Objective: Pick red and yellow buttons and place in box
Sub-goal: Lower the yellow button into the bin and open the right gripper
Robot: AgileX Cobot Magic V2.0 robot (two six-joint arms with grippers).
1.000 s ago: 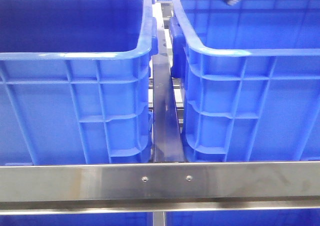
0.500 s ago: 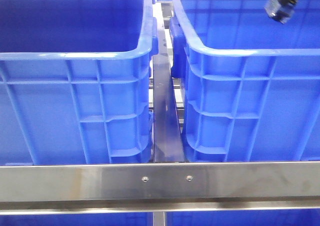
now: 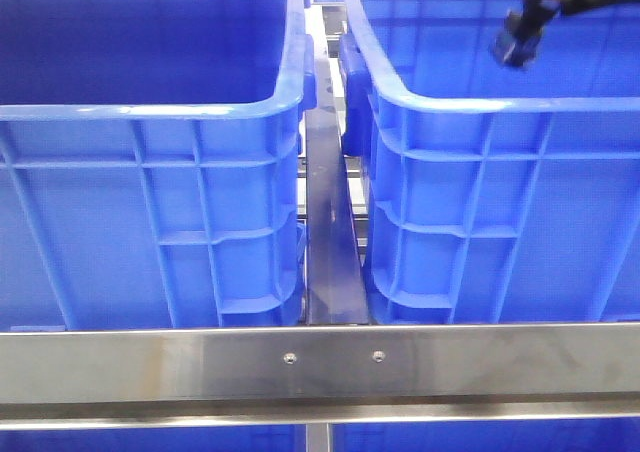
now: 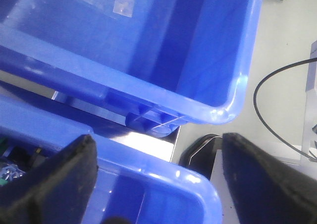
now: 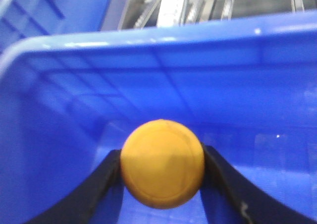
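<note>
Yellow button, a flat orange-yellow disc, sat clamped between the 2 dark fingers of the right gripper, its round face turned toward the wrist camera. The fingers were closed only as far as the disc's width, pressing its left and right edges. Directly beyond and below the held disc lay the inside of a blue box, its far wall and rolled rim running across the view, so the drop point appeared to be straight under the fingers. In the front view the right gripper hung above the open top of the right-hand box, inside its rim line, which suggested release needed little more than a parting of the fingers. The left gripper held nothing; its 2 dark fingers stood wide apart above the rims of 2 blue crates, with bare floor and a black cable past them. No red button was visible anywhere. The right arm was clearly the one positioned for the placement.
</note>
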